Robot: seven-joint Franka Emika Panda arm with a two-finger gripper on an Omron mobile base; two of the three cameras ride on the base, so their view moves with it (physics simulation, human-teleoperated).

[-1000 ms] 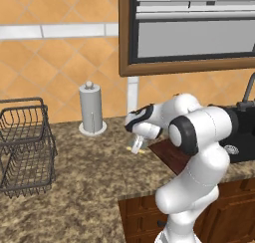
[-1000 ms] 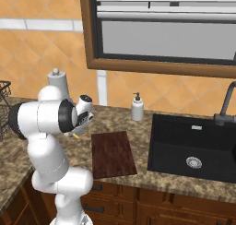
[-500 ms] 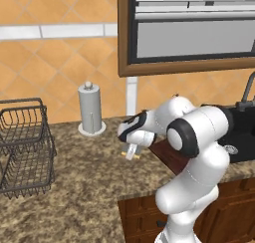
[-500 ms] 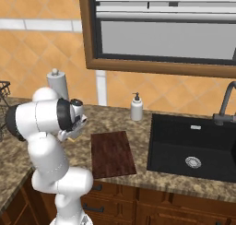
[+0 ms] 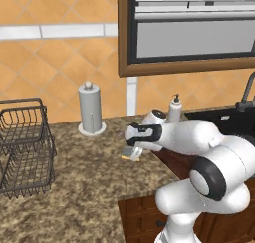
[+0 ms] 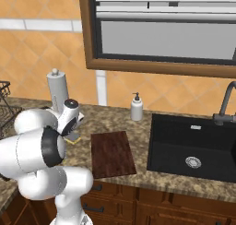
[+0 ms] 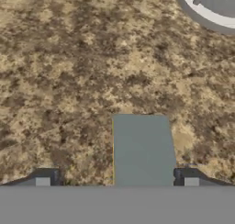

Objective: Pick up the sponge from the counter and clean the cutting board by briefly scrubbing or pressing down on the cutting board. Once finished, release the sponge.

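Sponge-and-board cleaning set, listed largest item first.

Counter (image 5: 74,187): speckled brown-and-tan worktop carrying everything below; a black sink basin (image 6: 193,145) is let into it at 3 o'clock in the right base view.

Wire basket (image 5: 22,147): two-tier, at 9 o'clock in the left base view, well apart from the work.

Cutting board (image 6: 112,152): dark reddish wood, flat on the counter between sponge and sink. Bare on top, so judged not yet scrubbed.

Paper-towel holder (image 5: 90,110): upright against the wall at 11 o'clock of the sponge in the left base view; its round white foot appears at 1 o'clock in the hand view.

Soap bottle (image 6: 136,108): upright behind the board, near the wall.

Gripper (image 7: 117,182): pointed down just above the sponge. Jaws spread wide, one tip on each side of the pad, nothing held. Judged positioned to descend and close across the pad's width.

Sponge (image 7: 142,147): grey-blue top, yellowish edge, lying flat on the counter just beside the board's left edge, partly under the hand (image 6: 73,139).
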